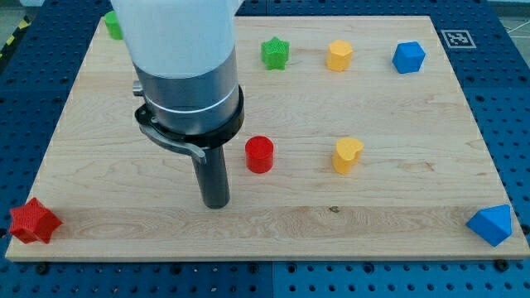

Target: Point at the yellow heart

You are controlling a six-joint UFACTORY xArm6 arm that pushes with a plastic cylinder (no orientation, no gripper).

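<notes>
The yellow heart [348,155] lies on the wooden board [397,215], right of the middle. My tip [217,203] is at the end of the dark rod, well to the left of the heart and a little nearer the view's bottom. A red cylinder [259,154] stands between the tip and the heart, just up and right of the tip, not touching it.
A yellow hexagonal block [339,55], a green star [275,53] and a blue block [408,57] lie along the view's top. A green block [113,25] shows at top left, partly hidden by the arm. A red star [34,222] sits bottom left, a blue block [491,224] bottom right.
</notes>
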